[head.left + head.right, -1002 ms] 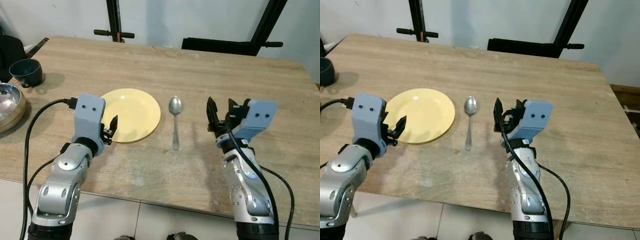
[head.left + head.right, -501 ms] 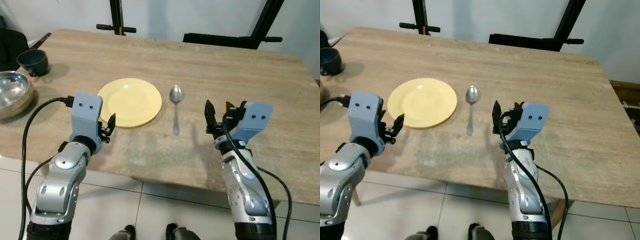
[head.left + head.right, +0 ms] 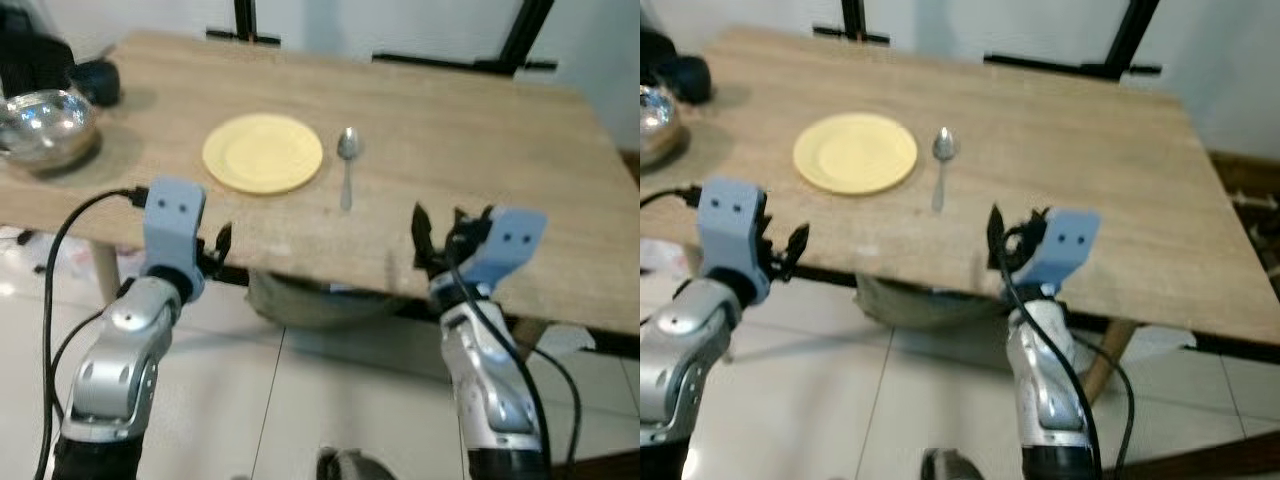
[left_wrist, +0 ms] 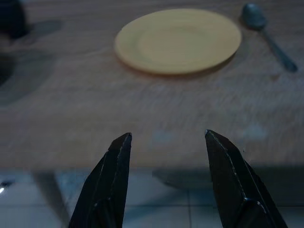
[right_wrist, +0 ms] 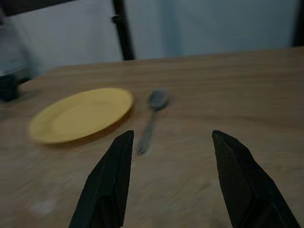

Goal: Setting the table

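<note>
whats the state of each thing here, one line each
yellow plate: flat on the table, nothing on it
spoon: lying flat just right of the plate, bowl end away from the robot, not touching it
metal bowl: upright at the table's left end
dark cup: upright behind the bowl
left claw: open, holding nothing, at the near table edge
right claw: open, holding nothing, at the near table edge
</note>
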